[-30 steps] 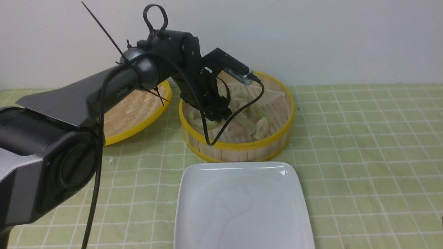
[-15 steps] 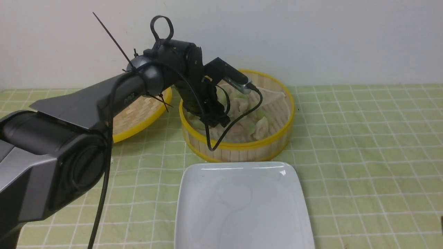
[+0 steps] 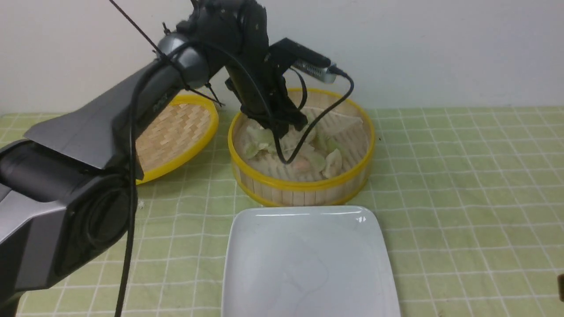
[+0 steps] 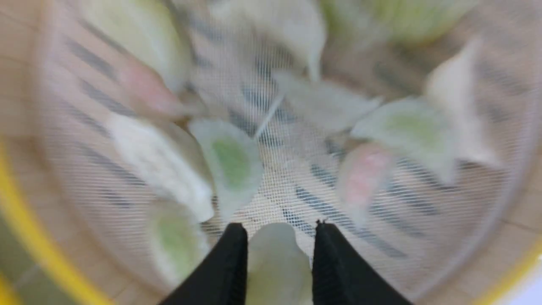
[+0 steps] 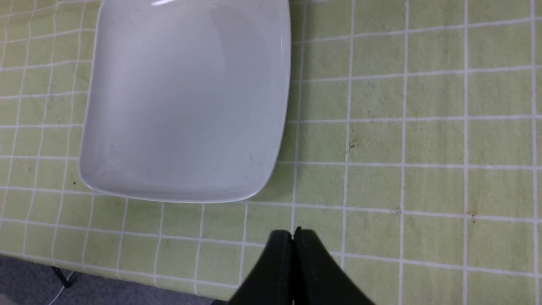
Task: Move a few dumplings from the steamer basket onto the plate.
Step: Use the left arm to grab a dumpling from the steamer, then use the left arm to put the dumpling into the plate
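While the left end effector (image 4: 279,254) hangs over the steamer basket (image 3: 304,185), its fingers stand partly apart, closed on one pale green dumpling (image 4: 277,267). Nearest to its tips, below them inside the basket, lie the other dumplings (image 4: 235,161): green-centred, whitish and pinkish, loosely scattered on the pale liner (image 4: 292,186) over the slatted floor. Just beside the basket, on the robot's side of the end effector, sits the plate (image 3: 308,264), white, square, bare. To the end effector's left, near the basket, the woven lid (image 3: 176,132) lies tilted, yellow rim showing. Farther off, well apart, the right end effector (image 5: 293,237) is shut, holding nothing, above the green checked cloth (image 5: 372,182) on the counter.
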Motion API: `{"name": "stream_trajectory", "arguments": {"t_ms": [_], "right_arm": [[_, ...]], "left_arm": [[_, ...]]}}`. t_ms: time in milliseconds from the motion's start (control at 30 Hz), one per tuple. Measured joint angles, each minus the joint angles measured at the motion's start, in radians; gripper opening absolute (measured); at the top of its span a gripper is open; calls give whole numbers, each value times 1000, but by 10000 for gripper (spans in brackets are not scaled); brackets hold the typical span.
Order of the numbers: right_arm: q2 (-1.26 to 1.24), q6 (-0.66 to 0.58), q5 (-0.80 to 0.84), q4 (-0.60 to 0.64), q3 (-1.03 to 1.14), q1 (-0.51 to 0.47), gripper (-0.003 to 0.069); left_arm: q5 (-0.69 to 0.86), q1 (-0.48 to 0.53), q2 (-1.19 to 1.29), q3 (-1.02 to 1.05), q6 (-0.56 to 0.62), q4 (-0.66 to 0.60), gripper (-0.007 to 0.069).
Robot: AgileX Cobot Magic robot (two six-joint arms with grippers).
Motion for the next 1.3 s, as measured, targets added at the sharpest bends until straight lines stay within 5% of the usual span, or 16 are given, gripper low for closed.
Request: {"name": "stream_trajectory", "arguments": {"t_ms": [200, 433, 733, 833, 1067, 1200, 1300], "right_arm": [[0, -2, 0, 17, 0, 0, -15], [0, -25, 0, 21, 0, 0, -15], [0, -50, -39, 23, 0, 0, -13], [16, -59, -62, 31, -16, 0, -13], [224, -206, -67, 112, -190, 1, -13], [392, -251, -68, 116, -305, 21, -13], [537, -268, -82, 107, -418, 43, -12]], "left_arm": [[19, -3, -161, 40, -60, -91, 174], [19, -74, -410, 492, -78, -179, 174], [14, -166, -342, 705, -77, -182, 176], [10, -174, -313, 705, -77, -182, 216], [9, -176, -293, 672, -77, -179, 460], [7, -176, -346, 649, -116, -124, 386], [7, -174, -459, 662, -179, -38, 138]]}}
